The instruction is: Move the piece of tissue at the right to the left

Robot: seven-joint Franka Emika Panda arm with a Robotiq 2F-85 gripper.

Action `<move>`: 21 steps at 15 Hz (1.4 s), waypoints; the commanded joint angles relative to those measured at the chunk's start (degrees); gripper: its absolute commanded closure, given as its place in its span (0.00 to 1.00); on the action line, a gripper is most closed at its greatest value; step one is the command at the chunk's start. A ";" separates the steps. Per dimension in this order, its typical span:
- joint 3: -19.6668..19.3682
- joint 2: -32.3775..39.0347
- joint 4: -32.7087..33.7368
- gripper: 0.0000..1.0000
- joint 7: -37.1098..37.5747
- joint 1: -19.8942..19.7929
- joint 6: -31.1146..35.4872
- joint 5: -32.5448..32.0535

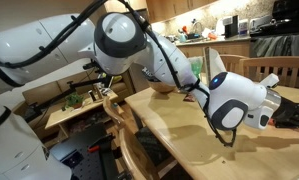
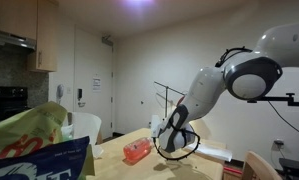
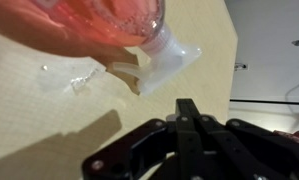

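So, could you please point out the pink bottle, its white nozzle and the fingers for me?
Pink bottle [image 3: 94, 20], wrist view, on its pink body.
White nozzle [image 3: 171, 50], wrist view, on the spray head.
Fingers [image 3: 189, 112], wrist view, on the dark tip.

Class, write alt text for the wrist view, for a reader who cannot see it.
A bottle of pink liquid with a white nozzle fills the top of the frame, lying on a light wooden table. The dark gripper comes in from the bottom edge, apparently shut and holding nothing. A small clear scrap lies left of the nozzle.
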 commanded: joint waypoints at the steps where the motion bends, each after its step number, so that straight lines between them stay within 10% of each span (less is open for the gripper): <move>1: 0.02 0.07 0.01 0.99 0.00 0.00 0.00 0.00; 11: -1.65 3.84 7.26 1.00 1.12 -0.92 -0.02 0.14; 21: 8.92 2.25 12.18 1.00 0.52 -7.53 -0.02 -7.86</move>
